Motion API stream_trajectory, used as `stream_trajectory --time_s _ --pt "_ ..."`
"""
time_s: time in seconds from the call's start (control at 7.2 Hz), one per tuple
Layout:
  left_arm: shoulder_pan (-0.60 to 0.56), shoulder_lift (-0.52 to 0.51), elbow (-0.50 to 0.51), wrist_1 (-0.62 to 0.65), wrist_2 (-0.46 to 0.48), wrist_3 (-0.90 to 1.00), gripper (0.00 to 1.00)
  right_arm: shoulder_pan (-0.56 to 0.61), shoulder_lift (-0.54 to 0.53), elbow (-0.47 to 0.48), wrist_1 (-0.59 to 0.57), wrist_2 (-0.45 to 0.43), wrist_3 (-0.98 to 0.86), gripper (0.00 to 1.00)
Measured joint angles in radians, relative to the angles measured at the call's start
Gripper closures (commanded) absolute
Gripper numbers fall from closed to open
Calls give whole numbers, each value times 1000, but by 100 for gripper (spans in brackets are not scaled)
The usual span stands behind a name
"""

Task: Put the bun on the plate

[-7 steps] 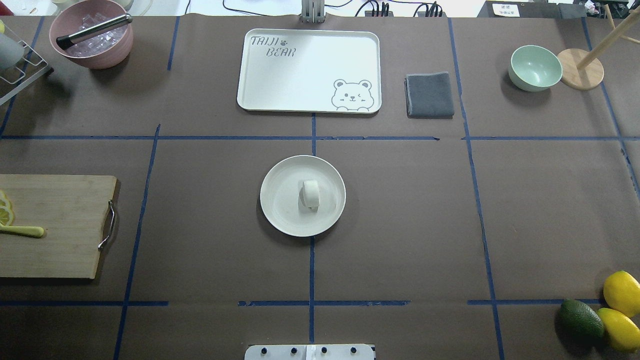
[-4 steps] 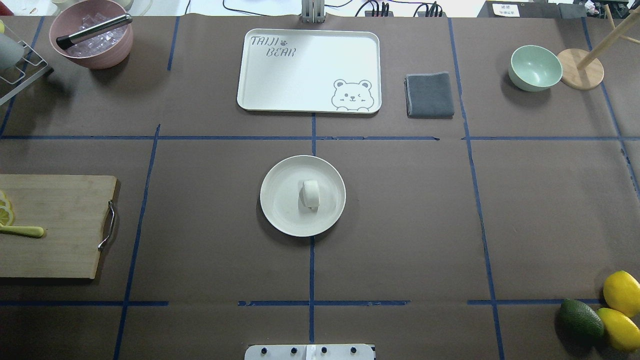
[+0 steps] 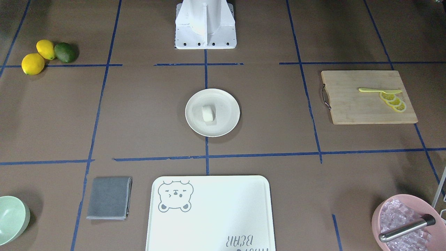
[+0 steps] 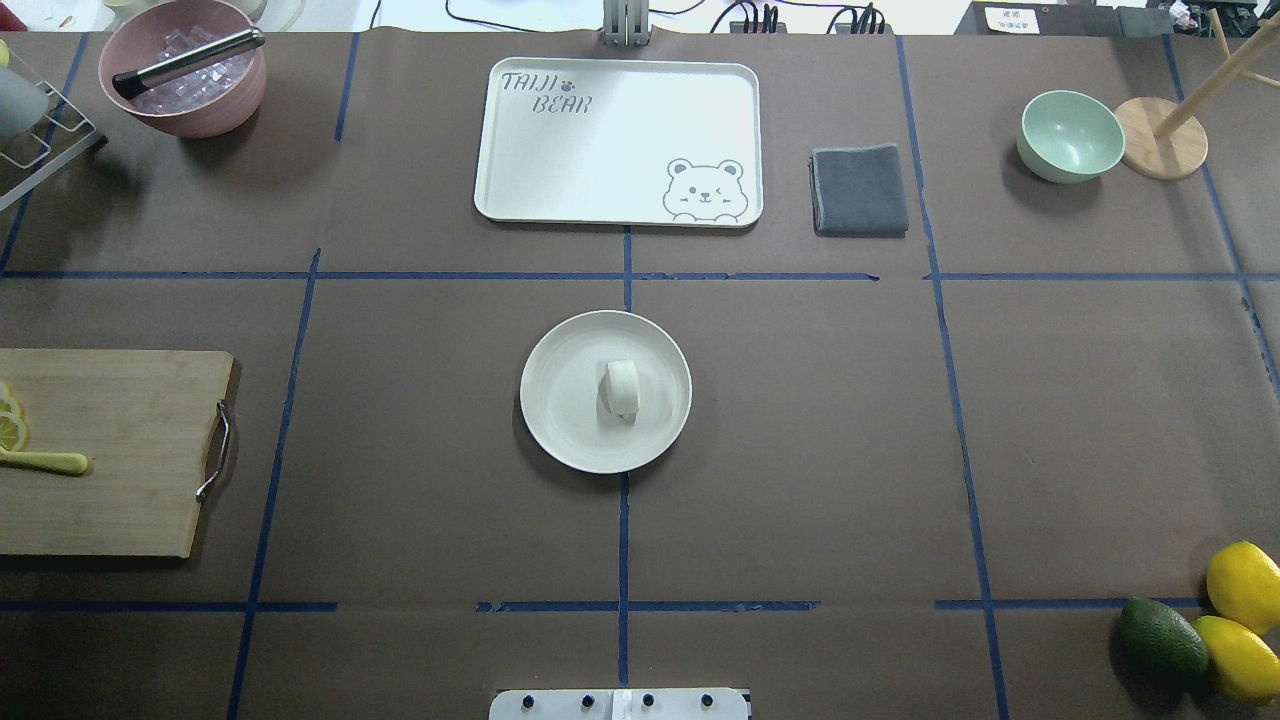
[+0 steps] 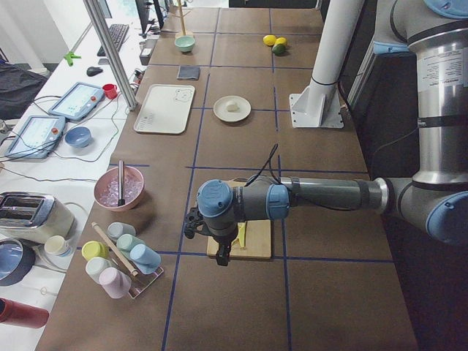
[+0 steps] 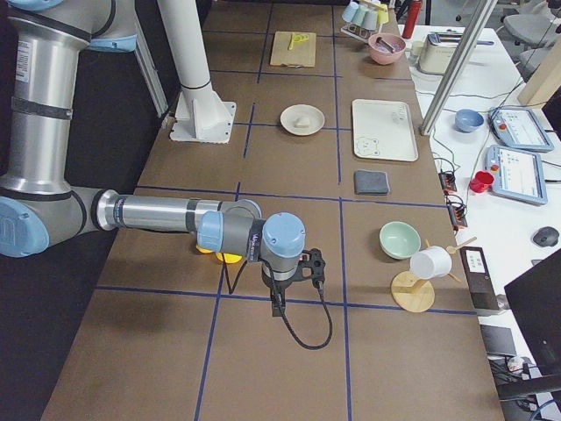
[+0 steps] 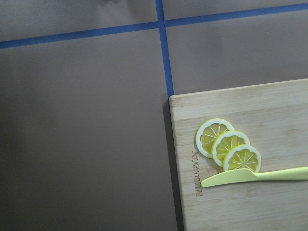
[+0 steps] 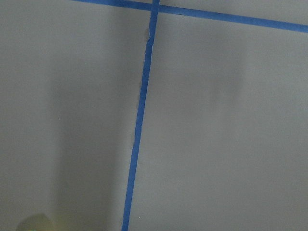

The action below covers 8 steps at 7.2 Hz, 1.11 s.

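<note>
The small white bun (image 4: 622, 388) lies near the middle of the round cream plate (image 4: 560, 360) at the table's centre, also seen from the front as the bun (image 3: 208, 113) on the plate (image 3: 228, 104). No gripper is near it. My left gripper (image 5: 221, 256) hangs over the cutting board at the table's left end, and it is open. My right gripper (image 6: 279, 303) hangs over bare table near the lemons at the right end, and it is open too.
Behind the plate sit the white bear tray (image 4: 617, 140) and a folded grey cloth (image 4: 859, 189). A green bowl (image 4: 1069, 135), a pink bowl of ice (image 4: 183, 68), the wooden cutting board (image 4: 110, 450) with lemon slices, and lemons with an avocado (image 4: 1162, 637) ring the edges.
</note>
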Motion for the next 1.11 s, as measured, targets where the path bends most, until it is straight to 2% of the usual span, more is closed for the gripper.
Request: stream_trajectory --time_s 1.11 --pt "0 16 2 3 3 -3 0 0 3 5 1 -1 -2 0"
